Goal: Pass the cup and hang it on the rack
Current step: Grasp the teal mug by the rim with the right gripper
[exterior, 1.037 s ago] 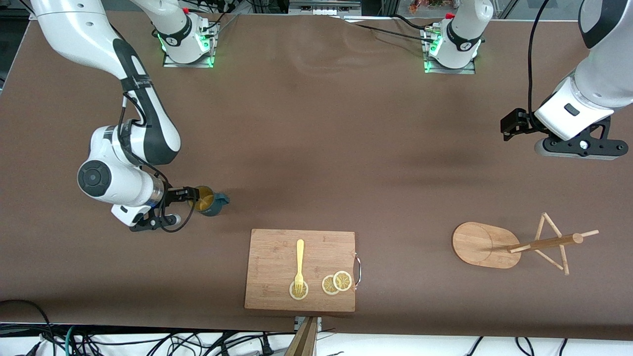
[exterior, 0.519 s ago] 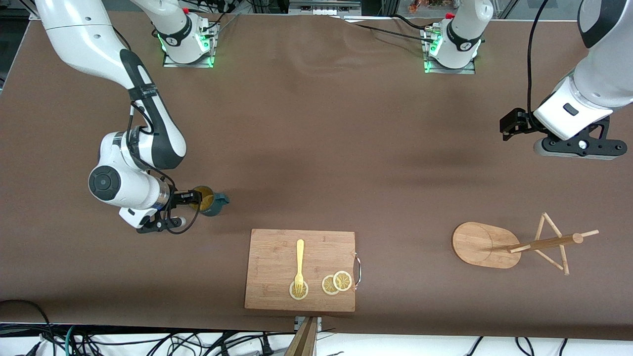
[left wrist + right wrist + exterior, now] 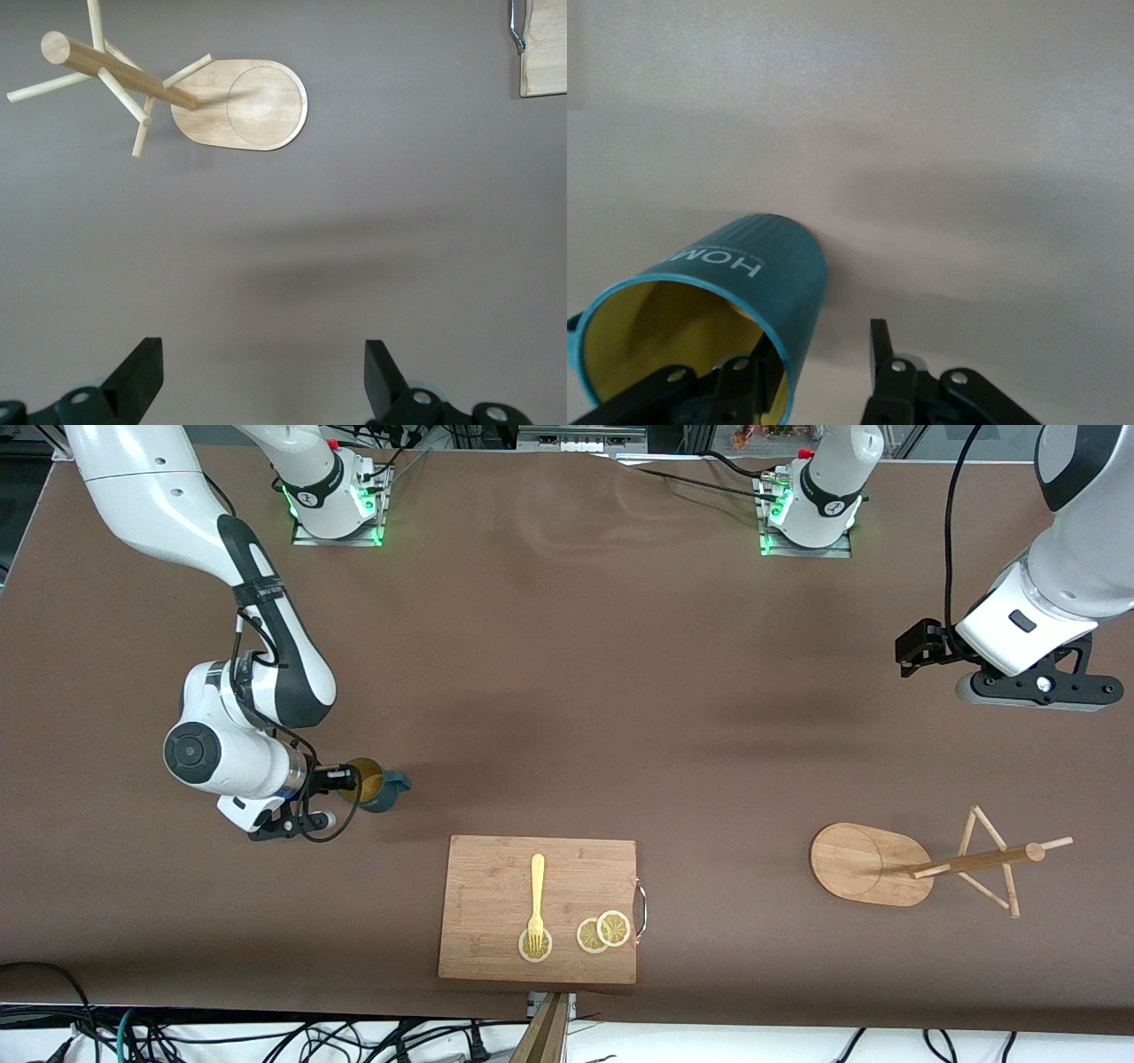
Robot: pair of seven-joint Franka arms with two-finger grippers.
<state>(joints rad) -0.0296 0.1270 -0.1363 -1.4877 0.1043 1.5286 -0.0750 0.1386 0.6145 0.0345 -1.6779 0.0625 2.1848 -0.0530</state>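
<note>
My right pincer (image 3: 347, 781) reaches down from above at the rim of the one small dark teal ribbed mug (image 3: 378, 786), toward my right arm's end of the brown table (image 3: 567, 691). The mug stands upright, its yellowish mouth facing up and its loop handle pointing away from my pincer, toward the table's middle. In my right wrist view one finger (image 3: 749, 376) sits inside the mug's mouth (image 3: 700, 332) and the other (image 3: 881, 354) stands outside the wall with a clear gap, so the pincer is parted and not yet clamped. White lettering on the ribbed wall is only partly readable, and the handle is all but cut off there.

Well apart, toward my left arm's end, the one light bamboo mug tree (image 3: 873, 864) stands on its oval base; its thin pegs overlap, so I cannot count them surely. My left pincer (image 3: 261, 376) waits spread wide and empty above bare table near it.

One rectangular bamboo cutting board (image 3: 496, 948) carries one yellow fork (image 3: 536, 895) and three lemon slices (image 3: 602, 930).
</note>
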